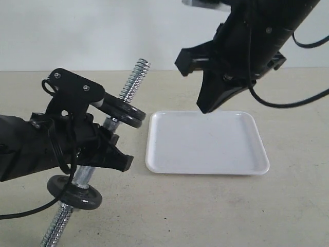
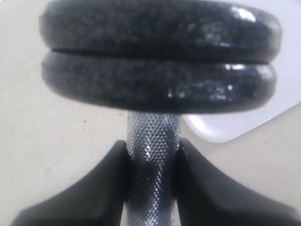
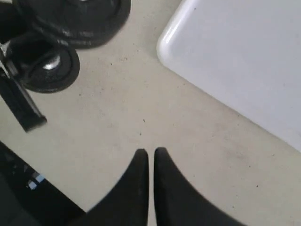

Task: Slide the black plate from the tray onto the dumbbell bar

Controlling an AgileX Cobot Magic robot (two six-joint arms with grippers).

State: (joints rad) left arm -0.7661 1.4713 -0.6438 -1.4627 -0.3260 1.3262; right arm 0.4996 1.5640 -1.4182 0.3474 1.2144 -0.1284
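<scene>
Low exterior, close wrist views, tray in all.

Black plate: matte disc, on dumbbell bar, stacked against second disc below upper threaded end. Bar: chrome, knurled middle, tilted diagonally. Tray: white, glossy, flat on tabletop, beside bar.

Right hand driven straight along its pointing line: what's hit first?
Likely bare table: the shut right hand aims between the tray corner and the plates on the bar. Depth unclear; tray rim is close.
</scene>
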